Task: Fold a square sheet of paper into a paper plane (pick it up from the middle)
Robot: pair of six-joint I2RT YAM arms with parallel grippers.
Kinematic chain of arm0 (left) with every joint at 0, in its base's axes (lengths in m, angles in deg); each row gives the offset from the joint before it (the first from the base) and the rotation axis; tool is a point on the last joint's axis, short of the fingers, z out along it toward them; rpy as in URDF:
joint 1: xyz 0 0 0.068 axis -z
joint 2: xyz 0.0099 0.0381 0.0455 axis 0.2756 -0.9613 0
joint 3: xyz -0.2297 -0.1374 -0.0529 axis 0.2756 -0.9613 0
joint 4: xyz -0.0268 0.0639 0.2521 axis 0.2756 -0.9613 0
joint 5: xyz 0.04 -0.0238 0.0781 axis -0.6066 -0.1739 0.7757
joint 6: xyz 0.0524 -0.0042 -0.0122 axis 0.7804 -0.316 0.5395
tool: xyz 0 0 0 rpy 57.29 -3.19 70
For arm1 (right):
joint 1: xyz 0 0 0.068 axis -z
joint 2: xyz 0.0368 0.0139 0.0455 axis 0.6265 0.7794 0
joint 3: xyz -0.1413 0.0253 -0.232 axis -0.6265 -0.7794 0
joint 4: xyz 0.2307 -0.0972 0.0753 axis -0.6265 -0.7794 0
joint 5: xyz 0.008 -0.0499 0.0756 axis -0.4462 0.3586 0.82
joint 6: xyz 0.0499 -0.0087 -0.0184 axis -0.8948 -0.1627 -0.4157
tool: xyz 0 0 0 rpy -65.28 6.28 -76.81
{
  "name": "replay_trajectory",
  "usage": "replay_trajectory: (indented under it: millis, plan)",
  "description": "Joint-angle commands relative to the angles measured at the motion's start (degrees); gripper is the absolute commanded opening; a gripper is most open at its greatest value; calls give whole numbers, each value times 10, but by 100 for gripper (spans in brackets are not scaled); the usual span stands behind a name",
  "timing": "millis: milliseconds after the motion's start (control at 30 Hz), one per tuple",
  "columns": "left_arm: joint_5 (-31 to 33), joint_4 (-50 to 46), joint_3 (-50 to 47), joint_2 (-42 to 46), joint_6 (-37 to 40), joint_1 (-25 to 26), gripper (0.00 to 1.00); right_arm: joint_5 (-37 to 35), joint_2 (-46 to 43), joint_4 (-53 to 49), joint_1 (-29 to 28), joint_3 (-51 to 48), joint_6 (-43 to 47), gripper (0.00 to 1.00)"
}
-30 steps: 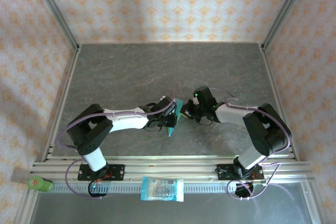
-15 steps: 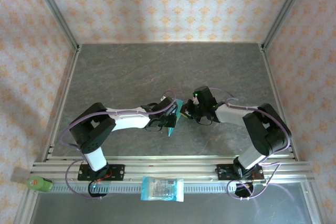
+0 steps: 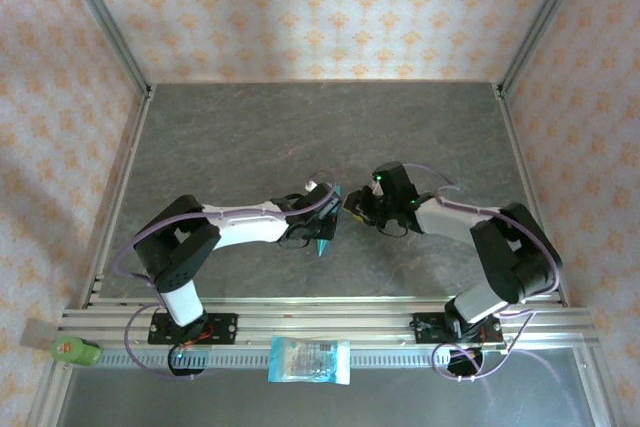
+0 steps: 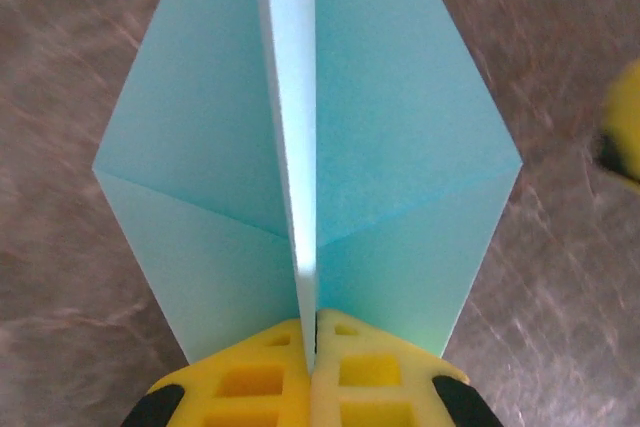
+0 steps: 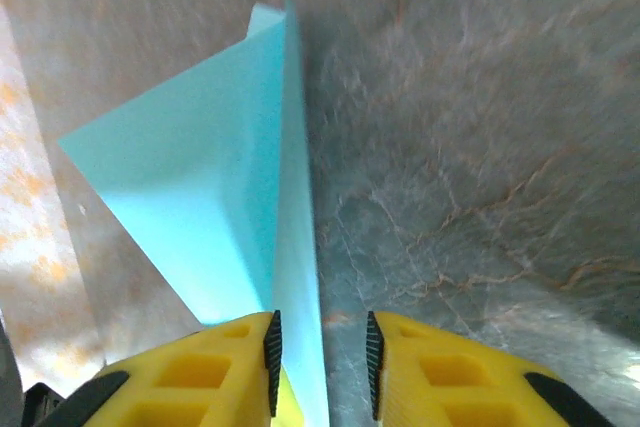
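Blue-and-white plastic packet [image 3: 310, 360] sits on the metal rail [image 3: 380, 319] at 6 o'clock. Small green thing [image 3: 75, 350] is off at 7 o'clock. Grey marbled tabletop [image 3: 300, 127], orange-patterned walls [image 3: 320, 7] around it.

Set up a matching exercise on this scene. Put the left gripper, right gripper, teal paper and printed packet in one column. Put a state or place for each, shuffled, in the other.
Column one:
1. left gripper
2. right gripper
3. teal paper
4. printed packet

Column two:
A. lies on the near rail, about midway along it
B. jaws apart, a paper edge in the gap
C. shut on the centre fold
D. creased, one flap spread to each side of an upright middle fold

Pairs: 1-C, 2-B, 3-D, 4-A
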Motion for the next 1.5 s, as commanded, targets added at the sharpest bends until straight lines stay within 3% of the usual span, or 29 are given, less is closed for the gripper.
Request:
replay_trajectory:
  millis: [0, 400, 1133, 1467]
  plan:
    - [80, -82, 43, -12, -27, -16, 3, -32, -38, 1, 27, -33, -1, 31]
    - [107, -139, 109, -61, -28, -39, 6, -20, -38, 0, 40, -60, 10, 32]
    - [90, -124, 100, -95, -23, -40, 13, -13, -34, 8, 40, -61, 9, 32]
    - [97, -118, 72, -89, -39, -39, 25, -11, -33, 7, 40, -58, 9, 32]
